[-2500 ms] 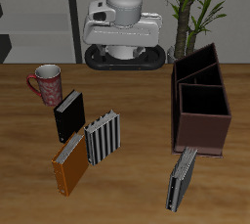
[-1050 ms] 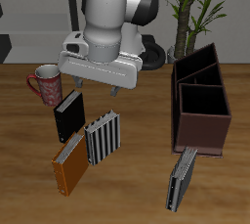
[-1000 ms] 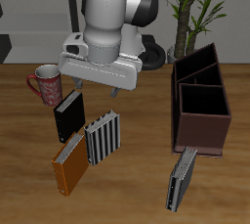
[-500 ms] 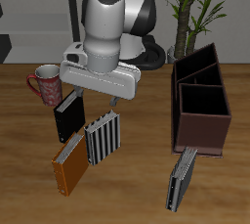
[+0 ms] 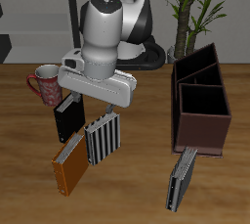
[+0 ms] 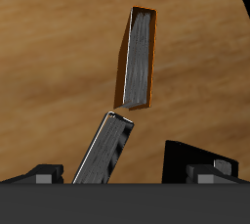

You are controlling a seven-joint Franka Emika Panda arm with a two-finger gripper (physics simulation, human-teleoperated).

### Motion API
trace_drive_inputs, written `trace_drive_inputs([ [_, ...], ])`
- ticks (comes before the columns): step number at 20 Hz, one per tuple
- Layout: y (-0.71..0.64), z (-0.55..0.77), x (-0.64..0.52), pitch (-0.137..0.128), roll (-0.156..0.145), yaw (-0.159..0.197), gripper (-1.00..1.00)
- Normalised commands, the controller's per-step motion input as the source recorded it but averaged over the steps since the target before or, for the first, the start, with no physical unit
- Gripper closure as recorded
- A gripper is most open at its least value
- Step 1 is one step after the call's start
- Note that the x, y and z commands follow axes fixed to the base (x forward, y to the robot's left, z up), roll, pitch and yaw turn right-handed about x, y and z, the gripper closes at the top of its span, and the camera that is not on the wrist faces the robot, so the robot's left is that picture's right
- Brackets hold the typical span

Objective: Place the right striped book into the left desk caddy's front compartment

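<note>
The gripper (image 5: 107, 110) hangs just above the right striped book (image 5: 104, 138), its fingers spread wide and holding nothing. That book stands upright on the table (image 5: 137, 184), between the black book (image 5: 67, 116) farther back and the orange-brown book (image 5: 69, 163) nearer the front edge. The left desk caddy (image 5: 201, 106) sits well apart, across the table.

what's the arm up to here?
The gripper hangs just above the black-and-white striped book, which stands on the table between a black book and an orange-brown book. Nothing is held yet; whether the fingers are open is unclear. The brown caddy sits apart to the side with its compartments empty, a thin grey book standing before it and a red mug farther back.
</note>
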Motion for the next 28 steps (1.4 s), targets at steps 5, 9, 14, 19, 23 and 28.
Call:
trace_drive_inputs([
  [5,-0.04,-0.12,0.04,-0.003,-0.014,-0.074,-1.00],
  [9,0.01,-0.22,0.05,0.014,-0.003,-0.028,-1.00],
  [14,-0.01,-0.20,0.11,0.015,-0.007,-0.046,-1.00],
  [19,0.10,-0.22,0.06,0.019,0.015,-0.007,-1.00],
  [23,-0.01,-0.25,0.04,0.034,-0.003,-0.028,-1.00],
  [28,-0.08,-0.35,0.07,0.068,-0.025,-0.045,1.00],
])
